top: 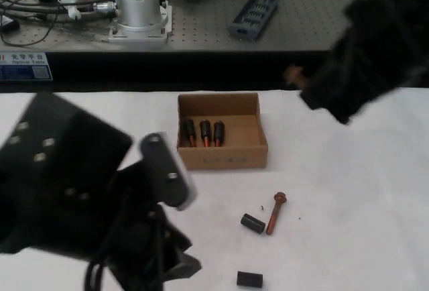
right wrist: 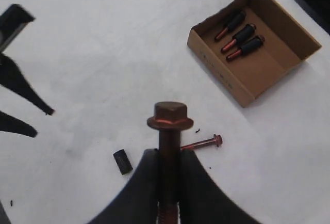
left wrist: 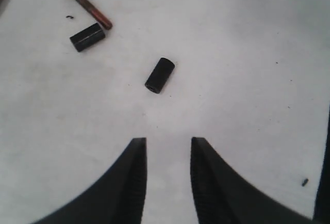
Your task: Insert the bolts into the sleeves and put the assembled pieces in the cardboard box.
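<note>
Status: three assembled pieces (top: 204,132) lie side by side in the box (top: 221,159), so I judge the task past halfway. On the counter (top: 348,190) there remain a loose bolt (top: 276,212), a first sleeve (top: 253,223) just beside it, and a second sleeve (top: 249,279) nearer the arms. The right end effector (right wrist: 169,153) is clamped on a held bolt (right wrist: 169,118), head clear of the tips, above the counter. The left end effector (left wrist: 167,141) is parted and empty, with the second sleeve ahead of it. I count two insertions and two placements outstanding. The right wrist view resolves the grip on the held bolt, which is a blur in the high view. The left wrist view gives the gap between the fingers, which the arm's bulk covers in the high view.
</note>
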